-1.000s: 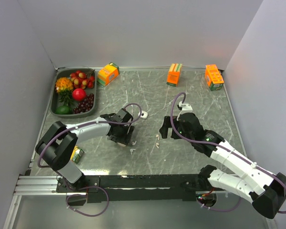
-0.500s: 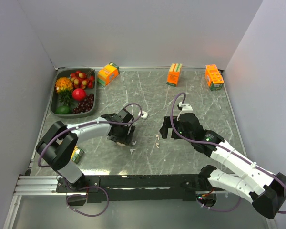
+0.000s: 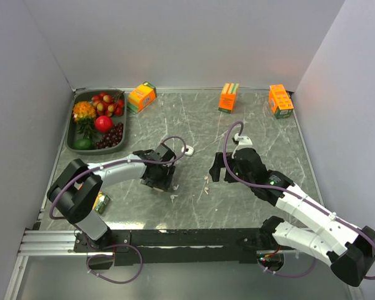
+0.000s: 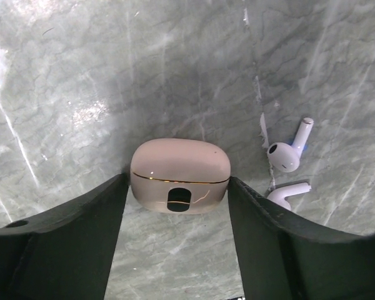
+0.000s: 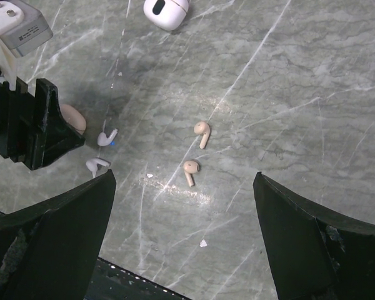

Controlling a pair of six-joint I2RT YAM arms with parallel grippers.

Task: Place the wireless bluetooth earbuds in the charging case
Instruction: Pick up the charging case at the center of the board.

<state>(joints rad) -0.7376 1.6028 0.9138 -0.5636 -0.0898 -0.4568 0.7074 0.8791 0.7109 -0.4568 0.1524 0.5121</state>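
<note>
Left jaws grip the case (image 4: 180,176), centre frame, bracing it on the counter (image 4: 75,69); right jaws gape over two earbuds (image 5: 202,131).

Two tan earbuds (image 5: 202,132) are lying between the spread fingers (image 5: 62,225) of your right gripper (image 5: 182,187). White earbuds (image 5: 106,137) are resting just beside the charging case (image 5: 75,119).
</note>
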